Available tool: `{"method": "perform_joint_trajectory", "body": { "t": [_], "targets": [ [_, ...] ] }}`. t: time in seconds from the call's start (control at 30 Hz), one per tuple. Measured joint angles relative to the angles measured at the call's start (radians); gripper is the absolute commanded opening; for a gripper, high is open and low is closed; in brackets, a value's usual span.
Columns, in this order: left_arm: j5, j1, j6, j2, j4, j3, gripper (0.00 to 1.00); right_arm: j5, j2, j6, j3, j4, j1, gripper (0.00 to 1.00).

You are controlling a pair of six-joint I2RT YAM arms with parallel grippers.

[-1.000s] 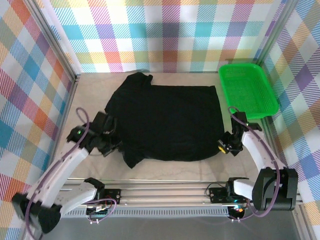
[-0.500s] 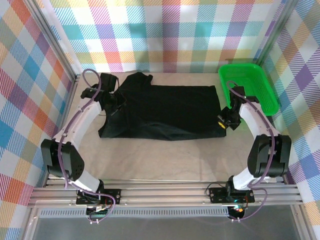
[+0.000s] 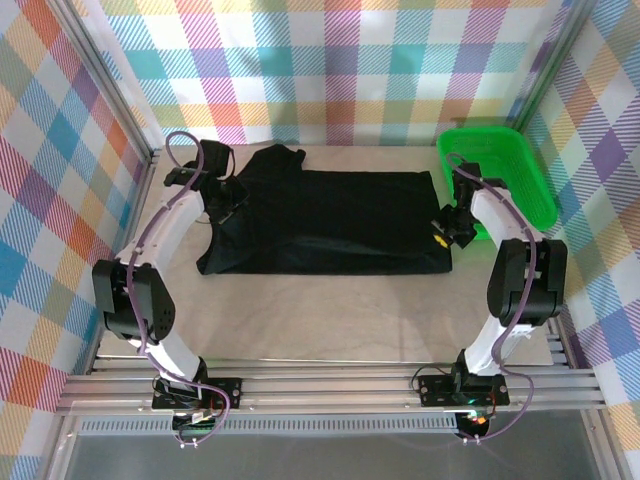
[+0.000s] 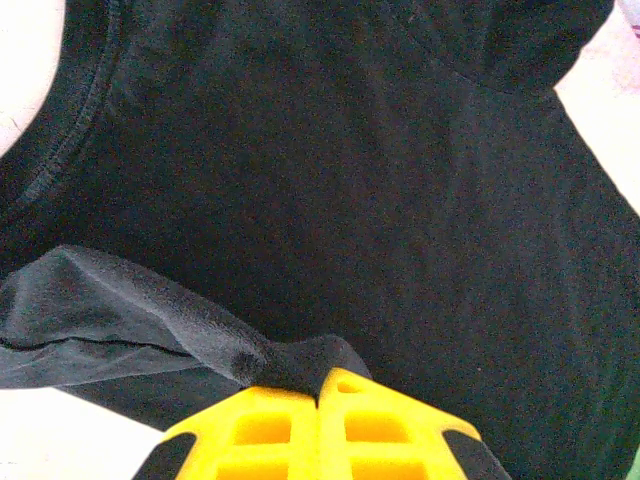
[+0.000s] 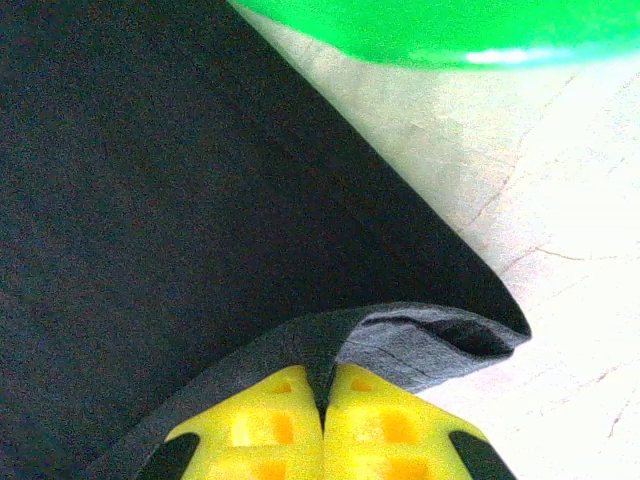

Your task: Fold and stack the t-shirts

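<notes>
Holding both ends of the fold looks like the step in hand. Top view: t-shirt (image 3: 330, 225) lies doubled across the upper middle of the frame on the bench (image 3: 330, 320). Left fingers (image 3: 225, 205) sit at its left edge, right fingers (image 3: 441, 238) at its right edge, just beside the green basket (image 3: 500, 180) at upper right. One arm per end is prob. so the top layer lands square.

Left wrist view: left fingers (image 4: 345, 405) at bottom centre, pressed together w/ a pinch of black fabric between them; neckline curves at upper left.

Right wrist view: right fingers (image 5: 345, 400) at bottom centre, clamped on the turned-over hem corner. Basket rim (image 5: 450, 25) runs along the top, bare bench (image 5: 570, 200) at right.
</notes>
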Motion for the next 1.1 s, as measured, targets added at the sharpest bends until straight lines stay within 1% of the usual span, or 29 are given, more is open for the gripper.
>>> {"method": "perform_joint_trajectory", "body": {
  "t": [0.3, 0.47, 0.5, 0.53, 0.57, 0.6, 0.63, 0.67, 0.7, 0.73, 0.83, 0.9, 1.0, 1.07, 1.1],
  "targets": [
    [-0.011, 0.015, 0.008, 0.026, 0.003, 0.019, 0.0, 0.013, 0.053, 0.0, 0.052, -0.001, 0.0, 0.0],
    [-0.013, 0.017, 0.033, 0.089, 0.022, 0.061, 0.0, 0.015, 0.084, -0.003, 0.074, 0.0, 0.0, 0.0],
    [-0.013, 0.017, 0.039, 0.103, 0.028, 0.069, 0.0, 0.014, 0.09, -0.005, 0.079, 0.003, 0.0, 0.03],
    [-0.013, 0.018, 0.048, 0.12, 0.033, 0.08, 0.0, 0.006, 0.098, -0.013, 0.089, 0.003, 0.0, 0.07],
    [-0.012, 0.021, 0.058, 0.14, 0.035, 0.094, 0.06, -0.002, 0.109, -0.02, 0.101, 0.003, 0.0, 0.15],
    [-0.011, 0.023, 0.069, 0.158, 0.035, 0.11, 0.2, -0.009, 0.122, -0.027, 0.117, 0.0, 0.0, 0.23],
    [-0.011, 0.026, 0.079, 0.18, 0.032, 0.13, 0.39, -0.016, 0.137, -0.039, 0.136, -0.002, 0.0, 0.28],
    [-0.016, 0.028, 0.085, 0.199, 0.027, 0.151, 0.52, -0.023, 0.147, -0.052, 0.149, -0.002, 0.0, 0.33],
    [-0.026, 0.029, 0.087, 0.211, 0.023, 0.165, 0.58, -0.024, 0.149, -0.063, 0.153, 0.001, 0.0, 0.36],
    [-0.043, 0.031, 0.09, 0.216, 0.021, 0.172, 0.59, -0.023, 0.145, -0.074, 0.153, -0.001, 0.0, 0.38],
    [-0.087, 0.037, 0.089, 0.19, -0.002, 0.153, 0.58, -0.017, 0.098, -0.098, 0.135, -0.005, 0.0, 0.39],
    [-0.101, 0.042, 0.084, 0.129, 0.0, 0.083, 0.55, -0.011, 0.026, -0.11, 0.101, -0.001, 0.002, 0.36],
    [-0.087, 0.058, 0.051, -0.027, -0.003, -0.107, 0.48, -0.014, -0.103, -0.13, 0.017, 0.008, 0.016, 0.27],
    [-0.063, 0.074, 0.033, -0.092, 0.001, -0.209, 0.4, -0.026, -0.158, -0.14, -0.043, 0.02, 0.031, 0.19],
    [-0.043, 0.082, 0.021, -0.111, 0.008, -0.262, 0.38, -0.04, -0.174, -0.148, -0.079, 0.032, 0.04, 0.16]
  ]
}}
